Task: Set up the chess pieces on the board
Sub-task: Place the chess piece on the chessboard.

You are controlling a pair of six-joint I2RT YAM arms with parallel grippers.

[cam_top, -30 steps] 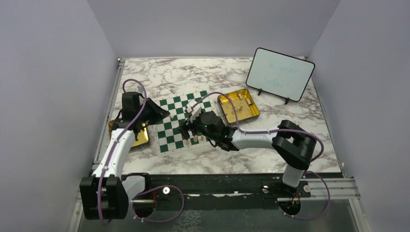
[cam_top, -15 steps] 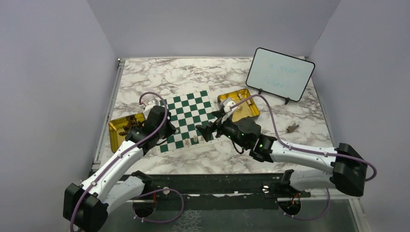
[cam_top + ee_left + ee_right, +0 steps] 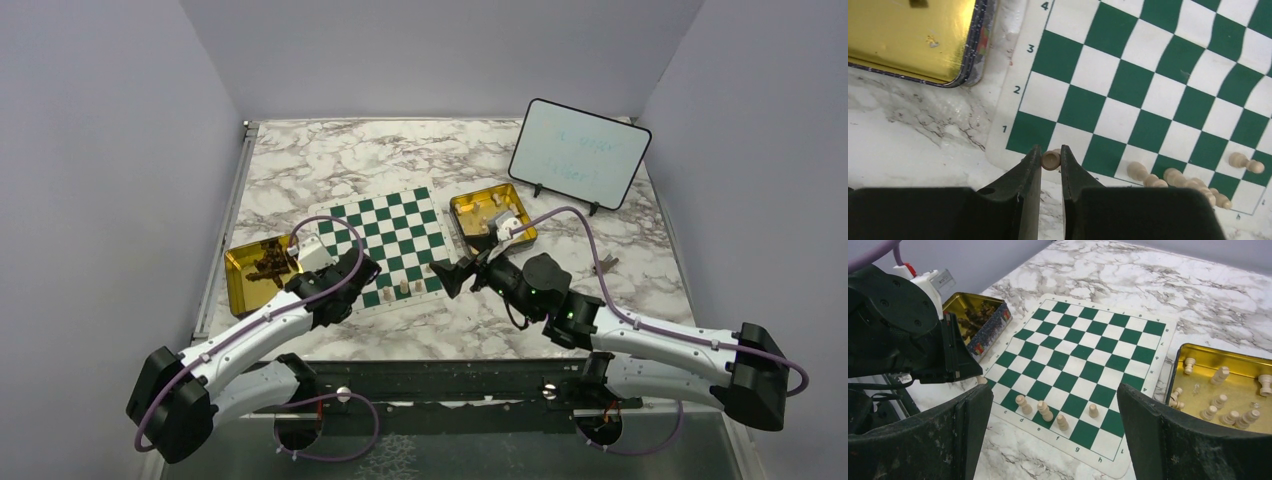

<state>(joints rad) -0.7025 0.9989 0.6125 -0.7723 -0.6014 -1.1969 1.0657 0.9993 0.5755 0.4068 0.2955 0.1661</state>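
The green-and-white board (image 3: 385, 232) lies mid-table. Several cream chess pieces (image 3: 403, 288) stand in its near row, also seen in the right wrist view (image 3: 1044, 411). My left gripper (image 3: 362, 270) hovers over the board's near left corner. In the left wrist view it (image 3: 1050, 152) is shut on a small cream chess piece (image 3: 1050, 160), whose round base faces the camera. My right gripper (image 3: 448, 276) hangs just off the board's near right corner, open wide (image 3: 1053, 388) with nothing between its fingers.
A gold tin (image 3: 240, 283) with dark pieces sits left of the board. Another gold tin (image 3: 522, 236) at the right holds cream pieces (image 3: 1220, 401). A framed whiteboard (image 3: 578, 152) stands at the back right. A small dark object (image 3: 608, 263) lies on the marble nearby.
My left arm came from over the board's left side to the board's near left corner. The right arm drew back right off the board, and its jaws opened wide.
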